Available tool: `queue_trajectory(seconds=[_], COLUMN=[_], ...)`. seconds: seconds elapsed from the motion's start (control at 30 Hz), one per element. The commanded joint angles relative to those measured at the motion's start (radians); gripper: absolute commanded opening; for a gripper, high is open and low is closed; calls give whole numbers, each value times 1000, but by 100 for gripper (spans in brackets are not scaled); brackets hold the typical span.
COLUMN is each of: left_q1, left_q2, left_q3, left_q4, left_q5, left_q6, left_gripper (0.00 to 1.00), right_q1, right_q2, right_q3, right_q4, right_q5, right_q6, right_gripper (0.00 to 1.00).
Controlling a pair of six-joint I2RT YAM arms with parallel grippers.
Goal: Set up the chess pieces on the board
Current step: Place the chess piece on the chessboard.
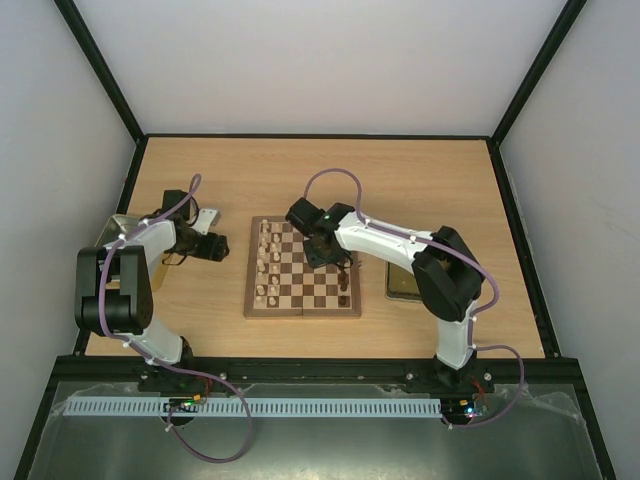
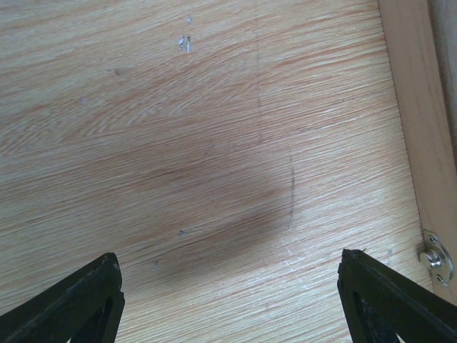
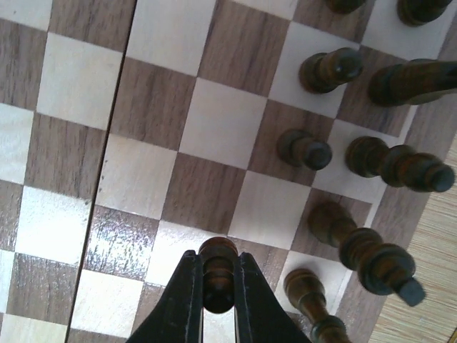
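While the right gripper is clenched on a dark brown piece, whose rounded top shows between the two black fingers above a pale square, the board lies in the middle of the desk, somewhat nearer the near edge than the far one. Whether the gripped piece touches the board cannot be told. The cream pieces stand in two files on the board's side toward the desk's left edge. The other dark brown pieces stand on the side toward the right edge. The left gripper is released, its fingers spread wide above bare wood between the board and the left edge. A shiny tray sits by the left edge, and a dull tin sits just beside the board toward the right edge.
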Motion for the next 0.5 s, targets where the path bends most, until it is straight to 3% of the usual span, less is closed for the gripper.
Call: queue_trajectory(seconds=[0.0, 0.47], left_q1=[1, 3], left_q2=[-14, -20], left_q3=[-9, -11], left_q4=[-1, -4], left_q5=[23, 31], left_q6=[13, 16], left_gripper=[82, 82], right_q1=[-28, -71], right_q2=[12, 34], right_q3=[32, 29], right_q4=[-31, -21], right_q5=[23, 18], right_q6=[9, 13], right_gripper=[2, 2])
